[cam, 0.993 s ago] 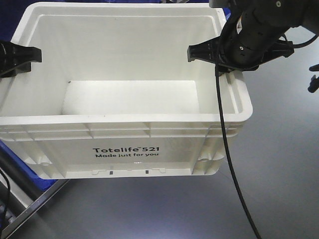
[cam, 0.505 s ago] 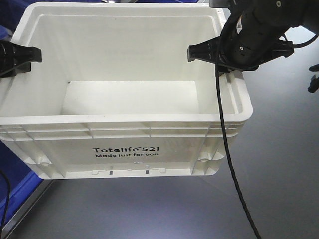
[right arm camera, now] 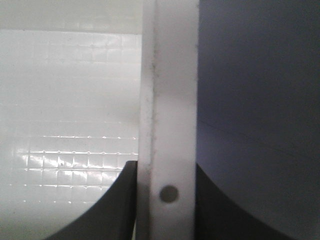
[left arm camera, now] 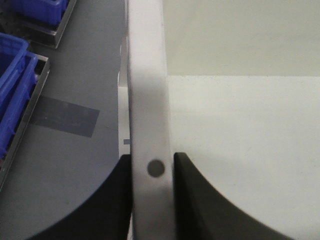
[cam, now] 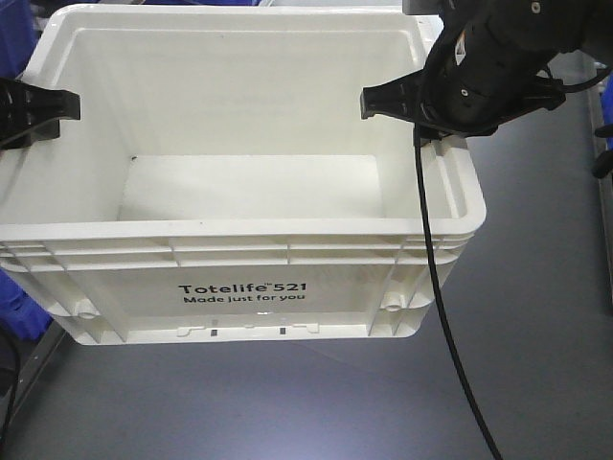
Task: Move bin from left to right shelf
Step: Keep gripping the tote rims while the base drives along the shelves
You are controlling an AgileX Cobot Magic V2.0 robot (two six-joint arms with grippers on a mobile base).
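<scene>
From the front, the white bin (cam: 239, 287) fills most of the view, open side up and print facing the camera, with grey floor (cam: 536, 316) below and to its right. The left pincer (cam: 43, 107) sits at the bin's left wall and the right pincer (cam: 436, 115) at the right wall, each near the top edge. A black cable (cam: 436, 287) hangs from the right arm across the bin's front right corner. Blue bins (cam: 17, 292) show behind the lower left corner. In the left wrist view, the left pincer (left arm camera: 152, 170) is clamped on the bin (left arm camera: 145, 75), one black finger (left arm camera: 112, 200) outside the wall and one inside, both touching it. Blue bins (left arm camera: 12, 75) in a metal shelf frame (left arm camera: 31, 107) lie off to the left. In the right wrist view, the right pincer (right arm camera: 167, 192) grips the bin (right arm camera: 170, 75) in the same way, with the bin's gridded bottom on the left and dark floor (right arm camera: 260, 100) on the right.
</scene>
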